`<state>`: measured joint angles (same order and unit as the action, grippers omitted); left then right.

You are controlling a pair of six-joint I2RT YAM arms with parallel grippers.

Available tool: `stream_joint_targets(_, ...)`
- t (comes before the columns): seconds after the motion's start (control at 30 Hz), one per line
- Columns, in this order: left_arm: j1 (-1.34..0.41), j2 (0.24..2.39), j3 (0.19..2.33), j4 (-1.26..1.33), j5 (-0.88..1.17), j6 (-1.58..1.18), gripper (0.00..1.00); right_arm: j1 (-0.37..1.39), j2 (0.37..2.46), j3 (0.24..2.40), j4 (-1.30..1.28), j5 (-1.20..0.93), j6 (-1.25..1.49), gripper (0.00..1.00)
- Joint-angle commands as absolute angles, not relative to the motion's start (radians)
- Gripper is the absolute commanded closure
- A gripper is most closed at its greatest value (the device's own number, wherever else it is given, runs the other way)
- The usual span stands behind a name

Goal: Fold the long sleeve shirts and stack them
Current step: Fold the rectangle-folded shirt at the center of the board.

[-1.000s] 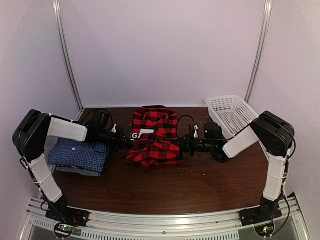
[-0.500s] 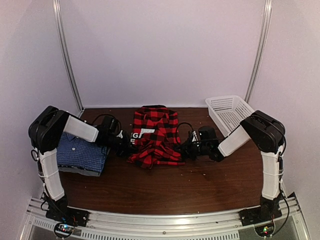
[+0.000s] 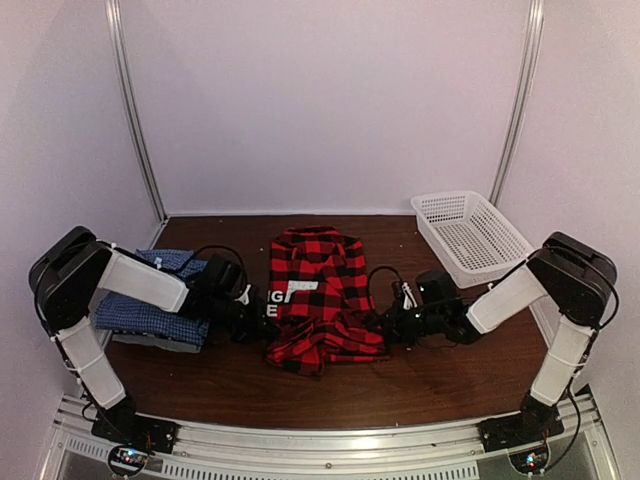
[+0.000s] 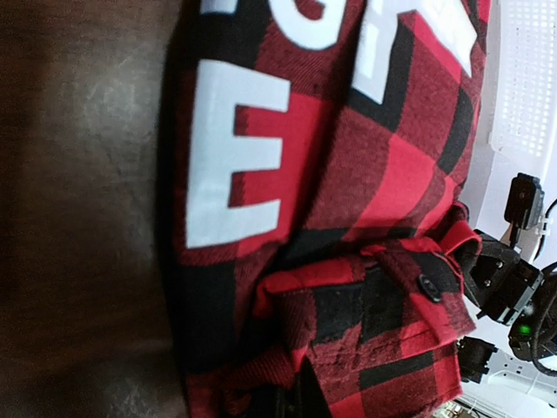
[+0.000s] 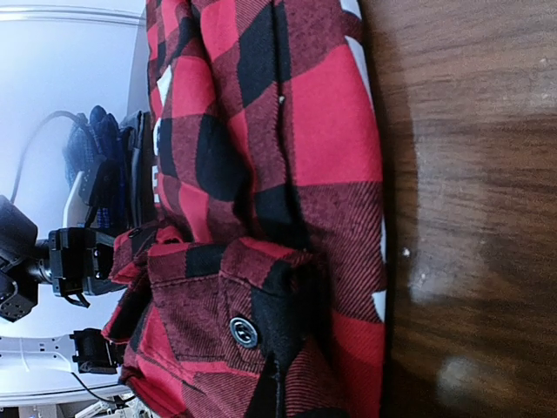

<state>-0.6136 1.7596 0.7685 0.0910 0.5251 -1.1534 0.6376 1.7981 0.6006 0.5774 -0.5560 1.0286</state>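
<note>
Left arm stretched low from the left edge, right arm mirroring it from the right, elbows high. Left gripper and right gripper face each other mid-frame, both pinched tight on the red plaid shirt.

plaid shirt: red-black buffalo check, white letters | checked shirt: blue fine check | basket: white mesh
</note>
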Motion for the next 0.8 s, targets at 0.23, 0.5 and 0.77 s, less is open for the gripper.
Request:
stream_joint_targets(0.23, -0.600, 1.700, 0.845, -0.063, 0.447, -1.080, 1.00, 0.631, 1.745, 0.713, 0.456, -0.529, 0.966, 1.00)
stream_joint_targets(0.5, -0.572, 1.757, 0.915, -0.079, 0.445, -1.042, 1.00, 0.611, 1.851, 0.804, 0.476, -0.549, 0.973, 1.00)
stream_joint_targets(0.77, -0.563, 1.809, 0.976, -0.104, 0.457, -0.969, 0.73, 0.607, 1.846, 0.793, 0.463, -0.536, 0.962, 0.71)
